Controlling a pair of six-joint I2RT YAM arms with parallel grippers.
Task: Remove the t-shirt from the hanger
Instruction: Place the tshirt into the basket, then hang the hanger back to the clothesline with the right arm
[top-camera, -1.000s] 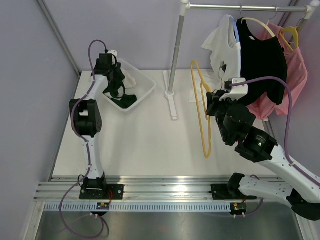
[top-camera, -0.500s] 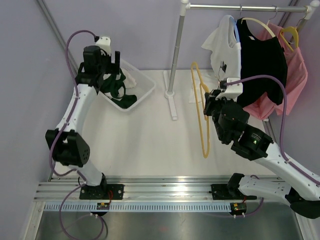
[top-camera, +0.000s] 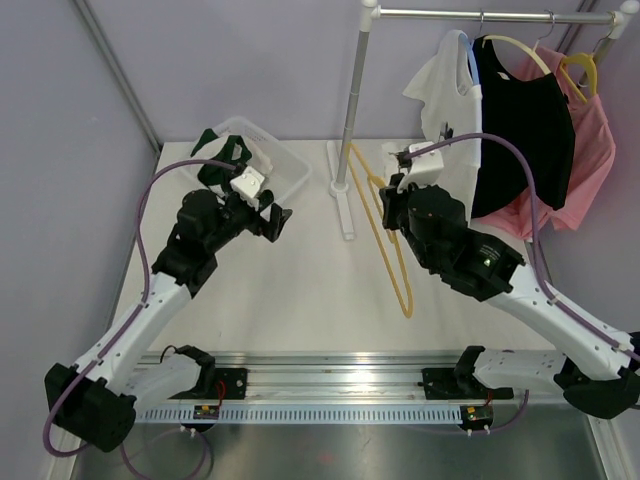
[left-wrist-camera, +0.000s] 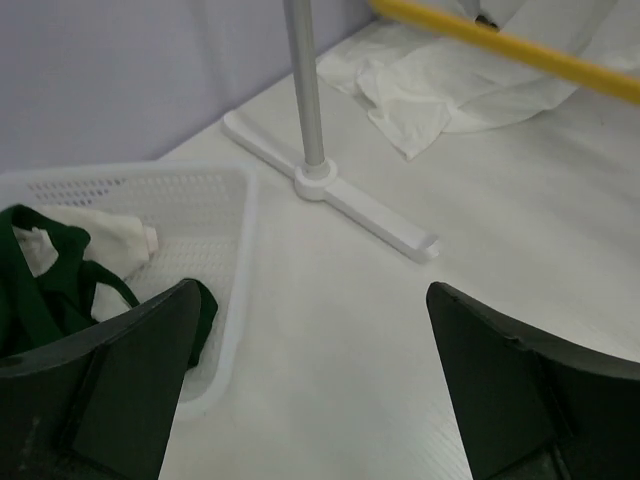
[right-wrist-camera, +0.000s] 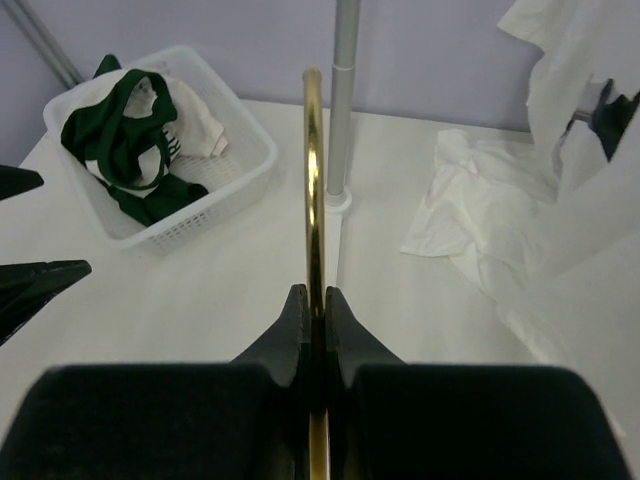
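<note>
At the near edge of the table (top-camera: 280, 300) the two arms rise from their bases and reach toward the back. Left of middle, the left end effector (top-camera: 272, 215) hangs over the bare tabletop with its fingers spread wide and nothing between them; its wrist view shows both dark fingers (left-wrist-camera: 120, 370) well apart, with the basket beyond on the left. Right of middle, the right end effector (top-camera: 392, 200) is clenched tight on a yellow hanger (top-camera: 385, 255), which carries no garment and slopes down toward the near side; from the wrist, the hanger's bar (right-wrist-camera: 313, 180) runs straight out from the pinched fingertips. Farther back on the left sits a white mesh basket (top-camera: 285, 165) holding the dark green t-shirt (right-wrist-camera: 120, 130) together with some pale cloth, part of the green fabric draped over the rim. A white cloth (right-wrist-camera: 480, 215) lies crumpled on the table just beside the foot of the clothes rack (top-camera: 355, 90). On the rack's rail at the far right hang a white shirt (top-camera: 445, 85), a black shirt (top-camera: 520, 120) and a pink garment (top-camera: 590, 150).
</note>
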